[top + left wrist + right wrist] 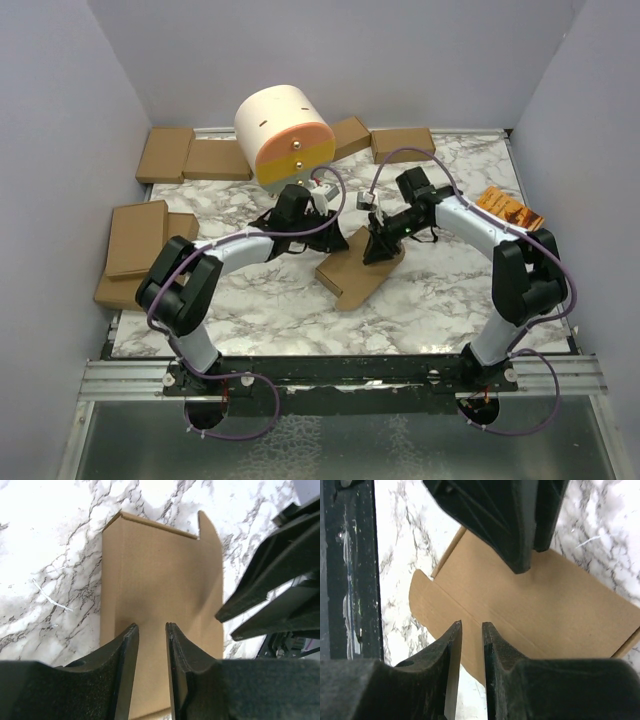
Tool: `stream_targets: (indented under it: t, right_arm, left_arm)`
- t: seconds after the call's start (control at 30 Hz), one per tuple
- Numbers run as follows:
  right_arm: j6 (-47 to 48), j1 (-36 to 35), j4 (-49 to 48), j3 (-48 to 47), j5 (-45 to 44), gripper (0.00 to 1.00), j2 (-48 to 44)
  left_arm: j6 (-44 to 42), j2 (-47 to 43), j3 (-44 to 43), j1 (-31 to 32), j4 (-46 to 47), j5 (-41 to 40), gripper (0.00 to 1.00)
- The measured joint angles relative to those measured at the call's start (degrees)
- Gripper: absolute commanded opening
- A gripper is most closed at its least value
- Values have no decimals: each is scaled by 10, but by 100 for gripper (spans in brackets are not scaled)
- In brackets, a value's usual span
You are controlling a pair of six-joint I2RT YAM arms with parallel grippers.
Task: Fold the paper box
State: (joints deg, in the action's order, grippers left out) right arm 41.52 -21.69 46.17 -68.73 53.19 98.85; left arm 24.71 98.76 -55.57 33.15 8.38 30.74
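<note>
Marble table [250, 310]. Box [352, 275] lies flat at centre frame with one end flap out. Left gripper [152, 628] is over the box's upper-left end, fingers narrowly apart and gripping nothing. Right gripper [471, 626] is also slightly apart, above the flap crease. Cannot tell if either touches the cardboard. Spare boxes [190, 155] sit upper left.

You're in a robot lab cell. Grey walls [60, 110] box in the marble bench [290, 320], arms [235, 250] bolted to a rail [130, 376].
</note>
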Motion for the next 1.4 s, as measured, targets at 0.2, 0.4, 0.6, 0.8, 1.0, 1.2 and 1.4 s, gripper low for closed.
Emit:
stream_targets:
  t: [0.2,0.4,0.6,0.8,1.0,1.2,1.4]
  right_arm:
    - [-45,0,-51,19,9,22,-5]
    - [-75,0,-81,39,-21,22,28]
    - [-72,1,-80,39,3,32,24]
    - [-82,30,-76,30,72,53,-11]
    - [-165,126,-145,22,81,55,-1]
    - [-199,148,-163,-14,78,52,90]
    - [-210,144,-162,-24,78,43,134]
  left_arm:
    - [4,-93,45,-1,27,-34,33]
    - [5,-186,147,-6,72,-77,42]
    - [21,-283,265,-9,153,-120,75]
    - [69,-310,329,-19,237,-128,76]
    - [118,-291,354,-31,288,-127,76]
    - [146,-271,358,-38,315,-121,76]
    - [158,-257,358,-40,331,-117,76]
